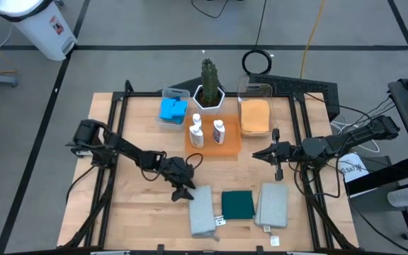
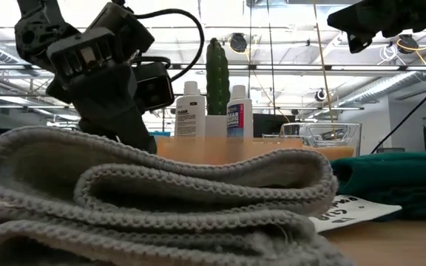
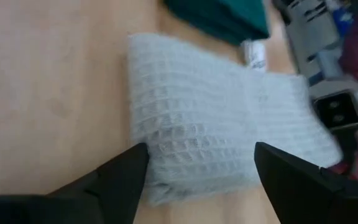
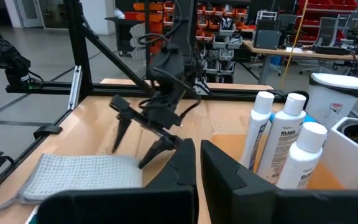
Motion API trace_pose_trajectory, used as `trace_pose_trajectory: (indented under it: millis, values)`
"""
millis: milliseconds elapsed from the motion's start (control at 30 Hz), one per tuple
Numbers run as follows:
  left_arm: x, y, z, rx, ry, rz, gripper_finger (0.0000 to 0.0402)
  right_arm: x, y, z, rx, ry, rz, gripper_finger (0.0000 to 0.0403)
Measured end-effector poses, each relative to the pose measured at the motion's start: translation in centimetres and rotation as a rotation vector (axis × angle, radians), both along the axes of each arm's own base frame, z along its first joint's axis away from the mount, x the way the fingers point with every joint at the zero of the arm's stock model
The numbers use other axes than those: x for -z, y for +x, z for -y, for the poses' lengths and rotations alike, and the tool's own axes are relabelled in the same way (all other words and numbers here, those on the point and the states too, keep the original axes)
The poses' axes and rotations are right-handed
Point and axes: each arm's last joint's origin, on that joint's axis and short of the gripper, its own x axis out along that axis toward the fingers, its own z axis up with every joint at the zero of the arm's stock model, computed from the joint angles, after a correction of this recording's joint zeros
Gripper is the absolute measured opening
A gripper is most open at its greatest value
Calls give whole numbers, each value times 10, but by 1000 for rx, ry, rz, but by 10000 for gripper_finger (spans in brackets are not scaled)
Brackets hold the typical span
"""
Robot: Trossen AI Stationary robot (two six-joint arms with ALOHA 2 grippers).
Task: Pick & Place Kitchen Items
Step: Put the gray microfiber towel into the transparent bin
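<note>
My left gripper (image 1: 184,190) is open and points down at the far left corner of the left grey folded cloth (image 1: 202,211). In the left wrist view its fingers stand on either side of that cloth's end (image 3: 191,162). A dark green cloth (image 1: 238,205) and a second grey cloth (image 1: 272,205) lie to its right, flat on the table. White labelled bottles (image 1: 196,133) stand on the flat orange tray (image 1: 229,146). Blue sponges (image 1: 173,110) lie in a clear bin. An orange cloth (image 1: 255,115) lies in another bin. My right gripper (image 1: 259,154) is shut and empty, held above the table just right of the tray. My left gripper's open fingers (image 3: 126,177) straddle the far end of the left grey cloth from above, slanting down. Whether they touch the cloth I cannot tell.
A cactus in a white pot (image 1: 209,88) stands at the back between the two clear bins. Black frame rails (image 1: 112,142) run along the table's left and right sides. A paper tag (image 2: 346,210) lies under the green cloth's edge.
</note>
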Motion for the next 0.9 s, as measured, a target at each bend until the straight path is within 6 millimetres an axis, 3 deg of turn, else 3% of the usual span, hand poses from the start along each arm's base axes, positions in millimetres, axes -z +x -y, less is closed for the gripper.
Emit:
trace_pose_trajectory:
  millis: [300, 700, 900]
  values:
    - [-31, -6, -15, -96, 76, 53, 273, 0, 0, 0, 0, 0, 0, 0]
    - [4, -3, 3, -20, -15, -74, 264, 0, 0, 0, 0, -1, -5, 0]
    - [5, 1, 6, 40, -75, -34, 253, 0, 0, 0, 0, -1, -4, 0]
